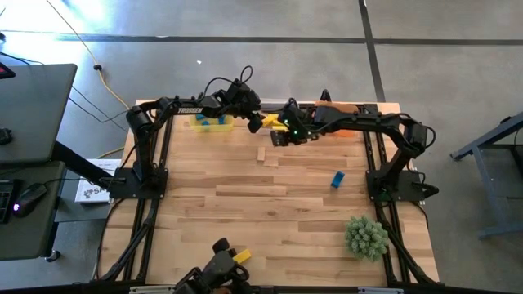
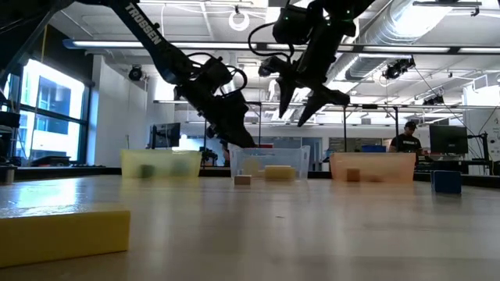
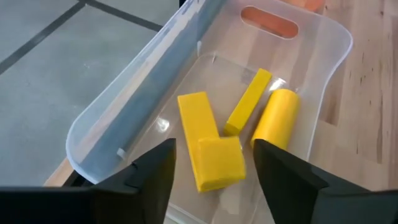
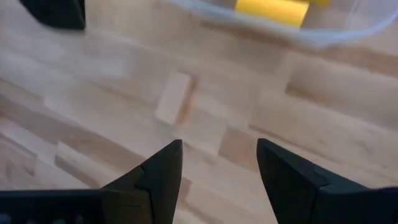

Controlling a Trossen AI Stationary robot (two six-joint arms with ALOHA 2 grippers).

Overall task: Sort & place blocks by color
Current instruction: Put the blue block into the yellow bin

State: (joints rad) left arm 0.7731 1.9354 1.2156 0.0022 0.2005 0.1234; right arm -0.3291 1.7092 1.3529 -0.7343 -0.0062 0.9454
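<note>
Overhead, both hands are seen at the far edge of the desk (image 1: 245, 204). Left hand (image 3: 214, 171) is held over the clear bin (image 3: 124, 118), fingers apart, nothing gripped. Four yellow blocks (image 3: 208, 146) are seen lying inside that bin: two bars, a cube and a cylinder. Right hand (image 4: 217, 168) is held above bare desk near the same bin, fingers apart and empty; a plain wood block (image 4: 172, 98) lies on the desk beneath it. Blue blocks (image 1: 211, 122) are noted in the yellow bin (image 1: 214, 127) at far left. One blue block (image 1: 337, 179) lies loose on the desk, right of centre. One yellow bar (image 2: 62, 232) lies at the near edge. A plant ball (image 1: 365, 237) sits at near right
</note>
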